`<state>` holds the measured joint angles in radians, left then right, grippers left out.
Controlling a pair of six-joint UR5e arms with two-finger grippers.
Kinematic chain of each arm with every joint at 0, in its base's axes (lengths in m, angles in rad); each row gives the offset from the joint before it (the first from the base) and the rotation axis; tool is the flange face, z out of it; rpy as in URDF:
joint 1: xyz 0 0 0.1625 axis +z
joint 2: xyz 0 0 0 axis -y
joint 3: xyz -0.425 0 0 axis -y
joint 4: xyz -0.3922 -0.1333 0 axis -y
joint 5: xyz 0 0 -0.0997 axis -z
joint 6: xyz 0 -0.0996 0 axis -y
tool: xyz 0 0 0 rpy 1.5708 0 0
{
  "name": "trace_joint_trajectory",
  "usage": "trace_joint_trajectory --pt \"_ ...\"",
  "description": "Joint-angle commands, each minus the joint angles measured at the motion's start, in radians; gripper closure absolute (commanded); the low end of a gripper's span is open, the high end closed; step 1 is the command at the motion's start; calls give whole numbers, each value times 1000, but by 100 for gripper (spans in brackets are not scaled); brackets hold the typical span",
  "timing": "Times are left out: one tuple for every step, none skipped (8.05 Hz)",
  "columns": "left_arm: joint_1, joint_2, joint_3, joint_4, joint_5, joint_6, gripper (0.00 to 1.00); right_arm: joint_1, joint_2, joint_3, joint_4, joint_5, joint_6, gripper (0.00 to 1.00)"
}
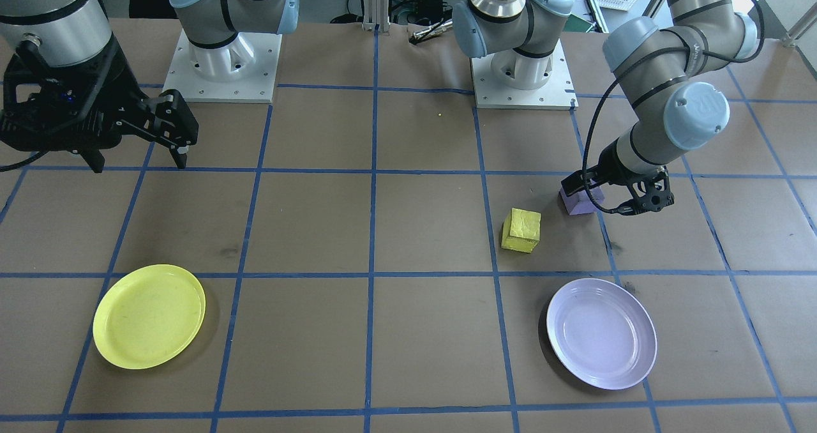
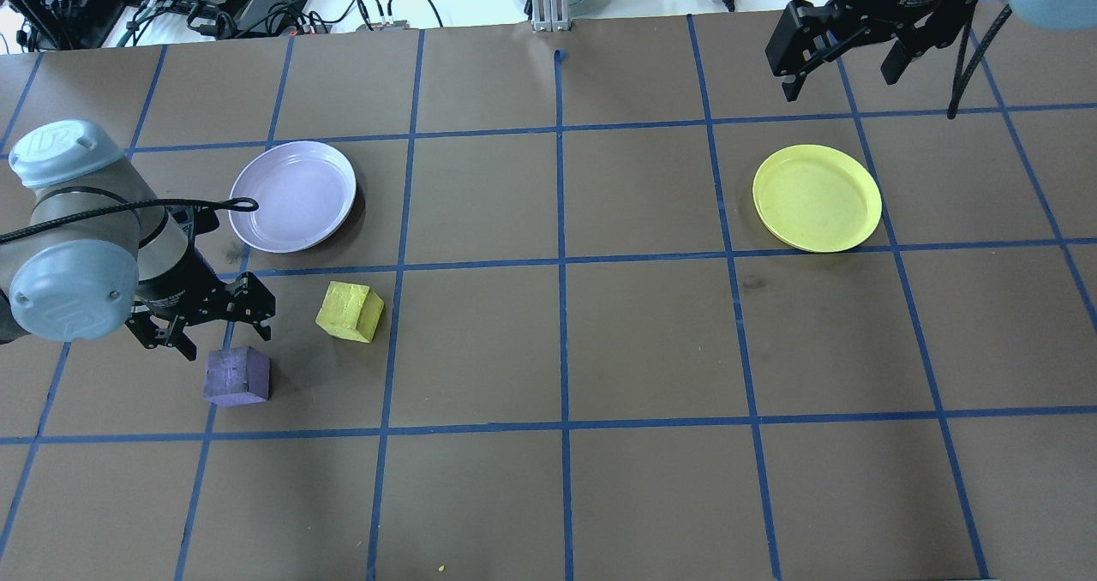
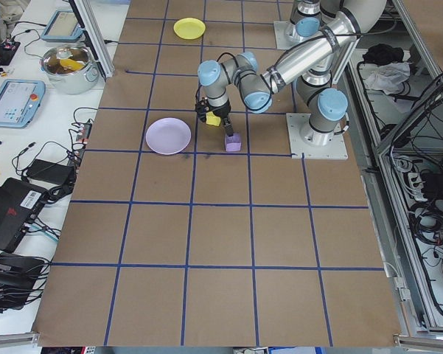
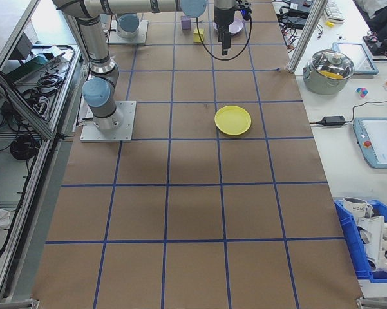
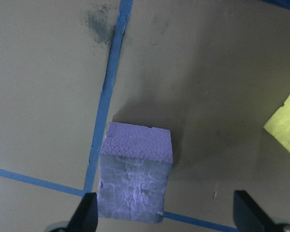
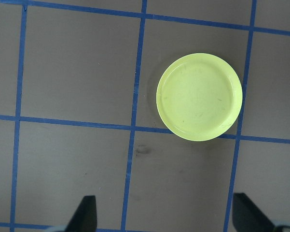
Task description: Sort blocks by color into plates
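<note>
A: Where's the purple block (image 5: 135,176) sitting?

B: Bottom centre of the left wrist view, on a blue tape line, off to one side between the left gripper (image 5: 166,212) and its wide-apart jaws. The lavender plate (image 2: 293,195) is empty.

A: Risk?

B: Closing off-centre could shove it toward the yellow block (image 2: 349,310). The right gripper (image 6: 165,212) hangs with jaws apart over the yellow plate (image 6: 199,96)

Purple block (image 5: 135,176) looks rough, grainy like painted foam; yellow block (image 2: 349,311) equally coarse and matt. Both plates, lavender (image 2: 293,195) and yellow (image 6: 199,96), show smooth glossy plastic. Table (image 2: 643,341) covering: matt brown paper.
</note>
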<state>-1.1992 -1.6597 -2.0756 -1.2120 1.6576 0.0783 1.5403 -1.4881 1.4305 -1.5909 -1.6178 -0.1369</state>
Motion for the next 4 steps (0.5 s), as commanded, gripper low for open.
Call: trace_joint_trajectory --pt "1 -49 -14 60 7 8 0 0 0 -1 0 4 0 0" --pt "1 -51 -14 60 7 15 0 0 0 1 -1 1 0 0" --pt "3 -60 -15 60 8 23 0 0 2 -1 -3 -1 -1 0" --pt "3 -83 -17 60 14 37 0 0 0 -1 -3 -1 -1 0"
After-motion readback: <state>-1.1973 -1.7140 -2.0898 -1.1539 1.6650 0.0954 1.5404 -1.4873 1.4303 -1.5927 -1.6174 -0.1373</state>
